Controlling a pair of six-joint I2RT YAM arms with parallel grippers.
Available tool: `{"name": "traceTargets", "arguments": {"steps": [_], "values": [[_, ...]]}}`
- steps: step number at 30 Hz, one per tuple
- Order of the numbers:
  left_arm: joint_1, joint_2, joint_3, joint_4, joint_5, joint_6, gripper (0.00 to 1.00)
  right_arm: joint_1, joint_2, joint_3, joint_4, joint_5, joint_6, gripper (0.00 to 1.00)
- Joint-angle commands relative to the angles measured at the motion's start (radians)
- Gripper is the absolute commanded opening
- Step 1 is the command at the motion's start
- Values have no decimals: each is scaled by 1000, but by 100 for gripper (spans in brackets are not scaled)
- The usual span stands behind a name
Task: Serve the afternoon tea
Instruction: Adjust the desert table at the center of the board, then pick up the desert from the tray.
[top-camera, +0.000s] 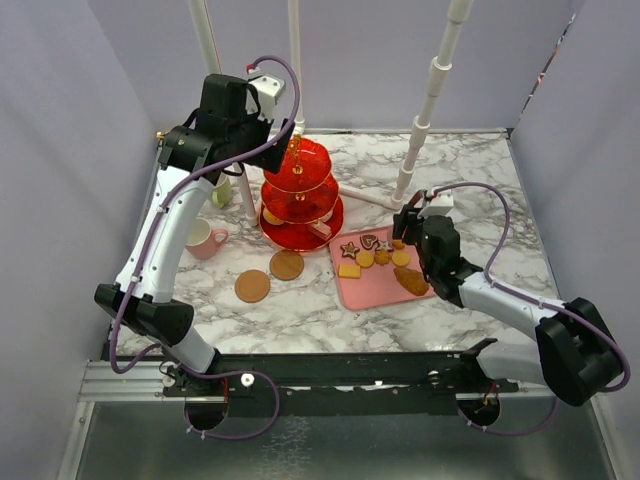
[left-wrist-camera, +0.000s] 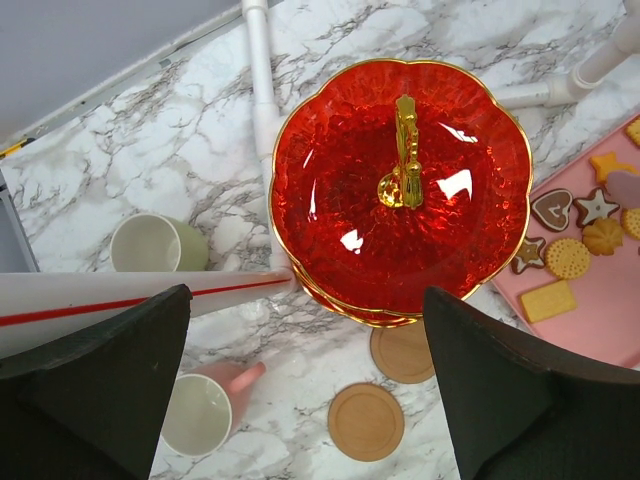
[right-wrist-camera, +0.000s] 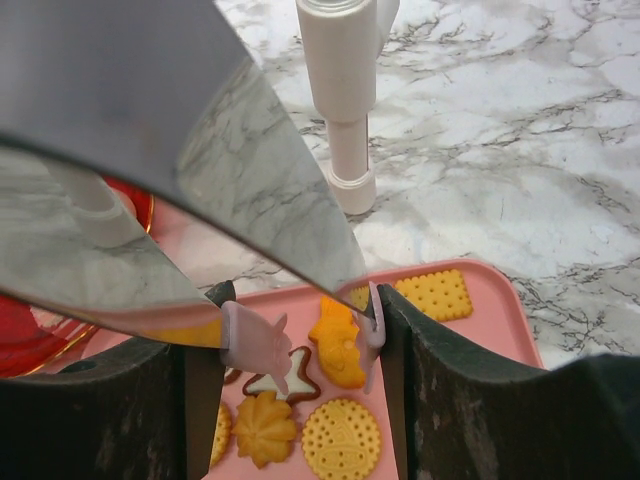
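Only the wrist view shows the right gripper (right-wrist-camera: 313, 345) half open astride an orange cookie (right-wrist-camera: 338, 352); the left gripper (left-wrist-camera: 305, 292) is wide, empty, above the red stand (left-wrist-camera: 400, 190).

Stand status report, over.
Left gripper open above stand, top tier bare. Right gripper open around orange cookie on tray. White pipe beside stand.

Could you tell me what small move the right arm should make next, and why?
Probably close the right gripper gently. Its fingertips stand on either side of the orange cookie on the pink tray, with a gap showing on one side, so the cookie does not look gripped yet.
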Motion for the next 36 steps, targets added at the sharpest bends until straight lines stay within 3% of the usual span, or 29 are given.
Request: {"name": "traceTargets", "arguments": {"steps": [1,13,30,36], "values": [[9,-33,-11,30,13,18,99,-18,46,17,112,-9,-40,58],[10,-62,-22,59,3,25,99,-33,114,-24,203,-11,-42,56],[10,-86,-27,80,-8,30,99,-33,130,-76,164,-9,28,54],[10,-88,-31,83,-8,34,99,-33,92,-103,169,-22,28,58]]}}
